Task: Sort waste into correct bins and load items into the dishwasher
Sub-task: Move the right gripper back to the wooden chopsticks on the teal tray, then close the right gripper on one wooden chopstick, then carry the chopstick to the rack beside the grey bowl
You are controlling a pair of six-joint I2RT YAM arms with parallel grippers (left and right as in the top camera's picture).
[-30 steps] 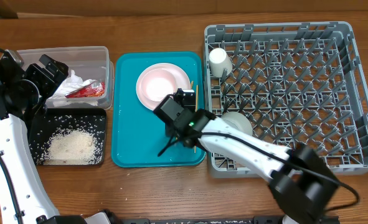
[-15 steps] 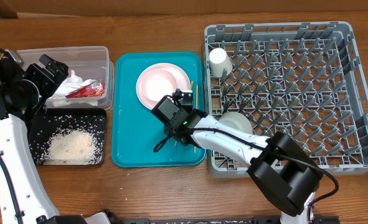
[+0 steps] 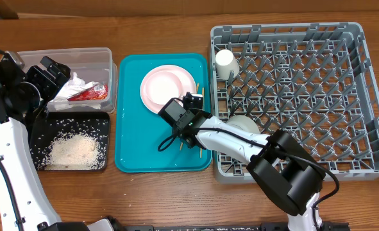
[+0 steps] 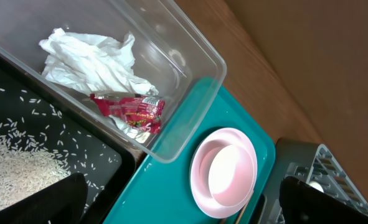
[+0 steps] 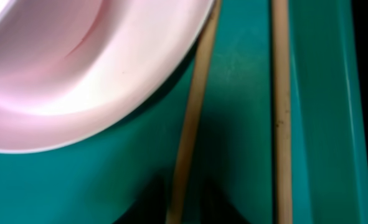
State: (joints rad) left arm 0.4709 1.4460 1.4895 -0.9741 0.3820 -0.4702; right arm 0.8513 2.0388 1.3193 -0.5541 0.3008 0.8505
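Note:
A pale pink plate [image 3: 188, 78] with a small pink bowl [image 3: 164, 86] on it sits on the teal tray [image 3: 138, 135]. Two wooden chopsticks [image 3: 201, 102] lie along the tray's right side. In the right wrist view the plate [image 5: 109, 81] is at upper left, with one chopstick [image 5: 193, 118] beside it and the other [image 5: 282, 124] to its right. My right gripper [image 3: 193, 102] [image 5: 190, 208] is low on the tray, its dark fingertips close on both sides of the left chopstick. My left gripper [image 3: 51, 69] [image 4: 184, 211] is open and empty over the bins. The red-and-white wrapper [image 3: 86, 94] [image 4: 131, 112] lies in the clear tub [image 3: 106, 54]. Rice [image 3: 74, 151] is in the black tray [image 3: 103, 122].
The grey dish rack [image 3: 285, 29] stands at the right, holding a white cup [image 3: 226, 63] at its back left and a grey-green bowl [image 3: 244, 125] at its front left. Crumpled white paper [image 4: 90, 59] also lies in the clear tub.
My right gripper has shifted slightly right and back on the teal tray, onto the chopsticks. The left arm has not moved.

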